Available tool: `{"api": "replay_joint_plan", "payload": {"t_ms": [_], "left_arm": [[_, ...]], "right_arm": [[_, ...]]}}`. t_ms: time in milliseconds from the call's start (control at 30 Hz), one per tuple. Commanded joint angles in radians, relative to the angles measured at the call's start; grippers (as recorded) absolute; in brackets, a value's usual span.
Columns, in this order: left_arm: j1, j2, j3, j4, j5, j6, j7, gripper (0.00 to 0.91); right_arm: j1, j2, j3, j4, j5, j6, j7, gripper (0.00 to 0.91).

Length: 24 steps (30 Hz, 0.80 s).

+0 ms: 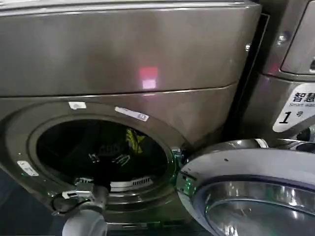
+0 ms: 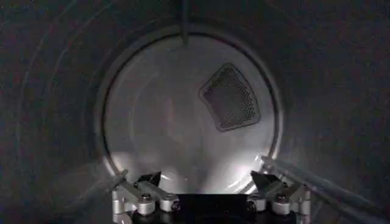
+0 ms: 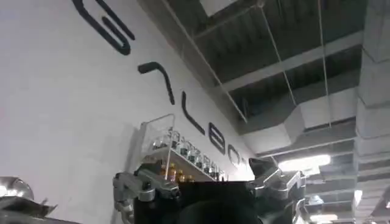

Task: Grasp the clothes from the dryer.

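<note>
Reaching into the dryer [image 1: 123,59], I have the left arm through the porthole, its wrist at the lower rim of the opening. The left gripper [image 2: 207,182] has its fingers spread wide apart, with nothing between them. In its wrist view I see the bare drum: the pale back wall [image 2: 170,122] with a perforated vent patch [image 2: 230,97], and no fabric ahead of the fingers.

The clothes [image 1: 134,140] sit deep in the drum toward the upper right of the opening as the head camera sees it; I can make out a yellow-green patch, and the dark garment I cannot separate from the shadow. So my read is that the task is at its approach: the door [image 1: 246,191] is already swung open at the lower right, the arm is inside, but no grasp has been made and the pull-out is all still to do. The gripper looks aimed away from the bundle, so I judge it needs re-aiming first.

The right gripper [image 3: 207,182] is parked, pointing up at a white wall with dark lettering [image 3: 152,73] and an open ceiling with ducts; its fingers are spread too.

A neighbouring machine with a "1" sticker [image 1: 295,115] stands at the right.
</note>
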Motion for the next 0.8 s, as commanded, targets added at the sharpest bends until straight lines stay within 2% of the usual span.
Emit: {"api": "replay_joint_plan", "payload": {"t_ms": [33, 167, 367, 633, 733, 800], "left_arm": [[-0.275, -0.017, 0.003, 0.279, -0.083, -0.008, 0.031, 0.907], [-0.454, -0.052, 0.010, 0.465, -0.066, -0.051, 0.044, 0.907], [-0.594, -0.059, 0.029, 0.718, -0.008, -0.127, 0.041, 0.907], [-0.849, -0.126, 0.011, 1.134, 0.061, -0.190, 0.111, 0.907], [-0.939, -0.128, 0.007, 1.249, 0.121, -0.182, 0.180, 0.907], [-0.965, -0.115, 0.019, 1.283, 0.151, -0.117, 0.277, 0.907]], "right_arm": [[0.001, 0.000, 0.011, 0.007, -0.021, -0.078, -0.001, 0.907], [-0.004, -0.004, 0.030, -0.002, -0.024, -0.070, 0.006, 0.907], [-0.020, -0.020, 0.066, -0.016, -0.021, -0.064, 0.004, 0.907], [-0.026, -0.022, 0.090, -0.026, -0.002, -0.066, 0.002, 0.907], [-0.023, -0.019, 0.093, -0.031, -0.003, -0.067, 0.001, 0.907], [-0.023, -0.016, 0.101, -0.030, -0.002, -0.067, 0.000, 0.907]]}}
